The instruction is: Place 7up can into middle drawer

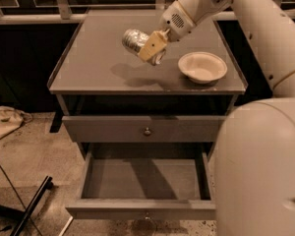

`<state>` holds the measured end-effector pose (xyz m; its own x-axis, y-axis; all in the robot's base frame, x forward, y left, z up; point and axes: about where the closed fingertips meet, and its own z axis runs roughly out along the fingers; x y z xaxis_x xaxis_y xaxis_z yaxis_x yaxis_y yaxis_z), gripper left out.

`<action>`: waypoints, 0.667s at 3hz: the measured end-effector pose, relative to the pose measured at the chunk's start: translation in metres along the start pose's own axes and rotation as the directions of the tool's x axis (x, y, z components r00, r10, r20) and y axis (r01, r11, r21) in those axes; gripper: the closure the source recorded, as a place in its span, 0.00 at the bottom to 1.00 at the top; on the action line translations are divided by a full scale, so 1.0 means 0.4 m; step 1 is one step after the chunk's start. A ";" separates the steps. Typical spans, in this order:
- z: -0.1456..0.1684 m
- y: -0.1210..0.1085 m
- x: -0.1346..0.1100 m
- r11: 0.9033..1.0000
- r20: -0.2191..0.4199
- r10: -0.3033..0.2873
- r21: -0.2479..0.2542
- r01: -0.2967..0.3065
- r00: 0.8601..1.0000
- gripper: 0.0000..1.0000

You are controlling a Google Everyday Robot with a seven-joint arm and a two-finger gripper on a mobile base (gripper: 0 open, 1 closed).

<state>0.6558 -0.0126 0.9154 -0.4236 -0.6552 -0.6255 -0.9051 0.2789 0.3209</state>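
My gripper (148, 49) is shut on the 7up can (133, 40), a silvery can held on its side in the air above the cabinet top (98, 63). Its shadow falls on the top just below. The middle drawer (142, 181) is pulled open under the cabinet; it is a wide shallow grey box with nothing in it and a small knob at its front edge. It lies well below and in front of the can.
A cream round bowl (202, 67) stands on the cabinet top right of the gripper. The upper drawer (146, 128) with a round knob is closed. My large white arm fills the right side. A dark stand leg (32, 205) lies on the floor at left.
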 end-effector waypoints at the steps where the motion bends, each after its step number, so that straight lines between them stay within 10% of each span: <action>1: -0.121 0.114 -0.006 0.994 0.172 -0.090 0.070 0.080 0.981 1.00; 2: -0.115 0.113 0.033 0.995 0.220 -0.064 0.090 0.045 0.973 1.00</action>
<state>0.6110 -0.0410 0.9542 -0.3624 -0.5010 -0.7859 -0.9228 0.3110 0.2273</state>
